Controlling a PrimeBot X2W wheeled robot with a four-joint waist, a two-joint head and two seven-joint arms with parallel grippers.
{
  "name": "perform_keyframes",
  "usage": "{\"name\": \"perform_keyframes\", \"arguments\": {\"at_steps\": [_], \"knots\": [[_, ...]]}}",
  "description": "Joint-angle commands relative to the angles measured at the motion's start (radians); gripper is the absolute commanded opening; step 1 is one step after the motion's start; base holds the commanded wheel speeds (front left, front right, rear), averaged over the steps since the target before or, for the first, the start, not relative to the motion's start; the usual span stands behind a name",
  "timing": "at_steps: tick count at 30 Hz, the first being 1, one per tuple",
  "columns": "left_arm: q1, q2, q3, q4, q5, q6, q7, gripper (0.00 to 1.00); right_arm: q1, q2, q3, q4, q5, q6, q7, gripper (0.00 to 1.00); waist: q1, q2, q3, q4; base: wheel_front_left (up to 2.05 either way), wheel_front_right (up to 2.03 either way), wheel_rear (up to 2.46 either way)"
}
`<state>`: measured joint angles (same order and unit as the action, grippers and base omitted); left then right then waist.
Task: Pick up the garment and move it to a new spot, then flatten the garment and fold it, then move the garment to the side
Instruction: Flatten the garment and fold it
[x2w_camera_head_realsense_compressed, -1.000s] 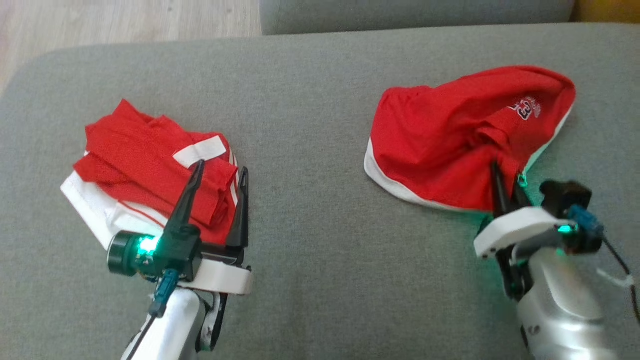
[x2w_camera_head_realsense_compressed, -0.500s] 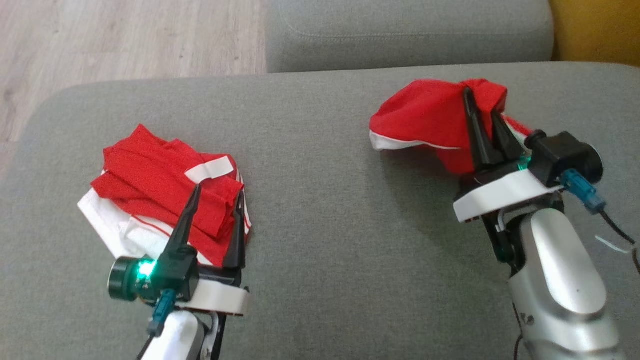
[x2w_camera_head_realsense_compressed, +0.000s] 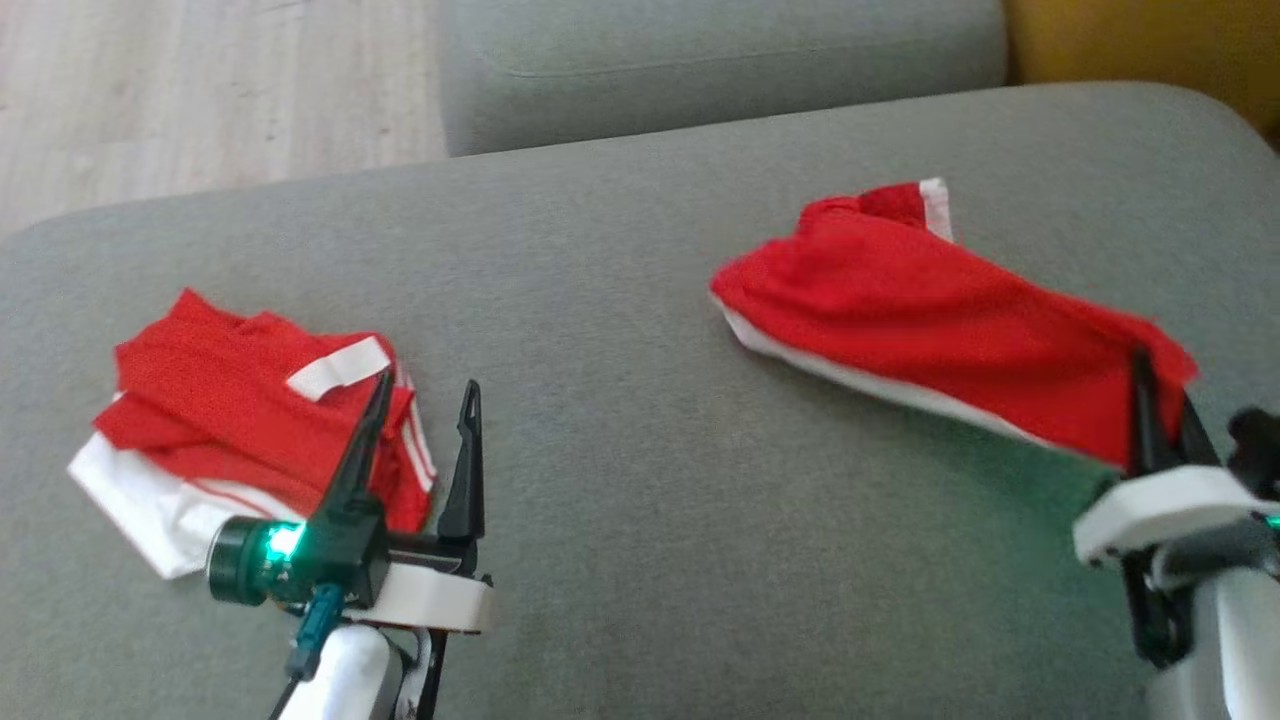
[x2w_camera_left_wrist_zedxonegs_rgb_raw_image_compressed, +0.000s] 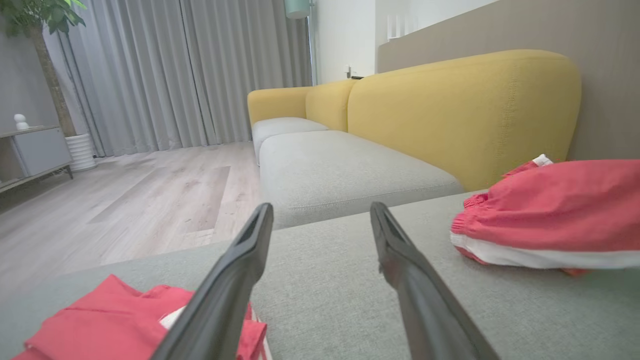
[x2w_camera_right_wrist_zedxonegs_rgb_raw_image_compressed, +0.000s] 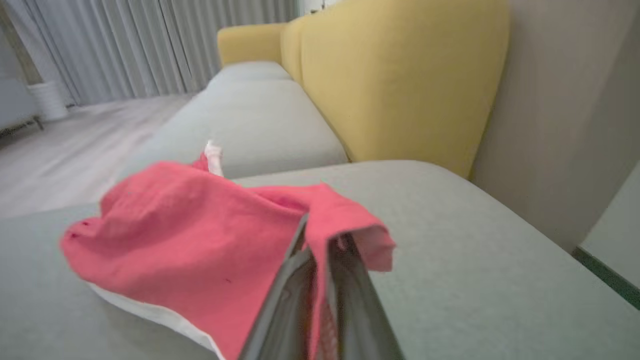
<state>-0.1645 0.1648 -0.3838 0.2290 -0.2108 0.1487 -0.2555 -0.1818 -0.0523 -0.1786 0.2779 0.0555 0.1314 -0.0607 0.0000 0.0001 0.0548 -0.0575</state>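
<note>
A grey sofa cushion (x2w_camera_head_realsense_compressed: 620, 450) is carrying everything. The red garment (x2w_camera_head_realsense_compressed: 930, 320) with white trim is lying stretched across the cushion's right part, with one end lifting where the right claw (x2w_camera_head_realsense_compressed: 1160, 390) is clenching it. A folded red-and-white pile (x2w_camera_head_realsense_compressed: 230, 430) is sitting at the left. The left claw (x2w_camera_head_realsense_compressed: 428, 382) is hovering at the pile's edge, spread wide and grasping nothing.

No text, number, label or brand can be read: the red garment (x2w_camera_head_realsense_compressed: 930, 310) and the folded red and white clothes (x2w_camera_head_realsense_compressed: 230, 400) show only plain cloth and white trim.
</note>
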Motion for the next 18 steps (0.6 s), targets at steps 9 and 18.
{"name": "perform_keyframes", "arguments": {"at_steps": [9,18], "knots": [[-0.056,-0.013,0.048,-0.021,0.025,-0.020,-0.006,1.00,-0.063,0.002,-0.197,0.089,-0.142,-0.001,0.002,1.00,0.0000,-0.0001,0.034,-0.080,0.00,0.00,0.00],[-0.069,-0.030,0.051,-0.007,0.040,-0.041,-0.006,1.00,-0.073,0.002,-0.002,0.008,-0.079,-0.001,-0.169,1.00,0.0000,-0.0001,0.044,-0.037,0.00,0.00,0.00]]}}
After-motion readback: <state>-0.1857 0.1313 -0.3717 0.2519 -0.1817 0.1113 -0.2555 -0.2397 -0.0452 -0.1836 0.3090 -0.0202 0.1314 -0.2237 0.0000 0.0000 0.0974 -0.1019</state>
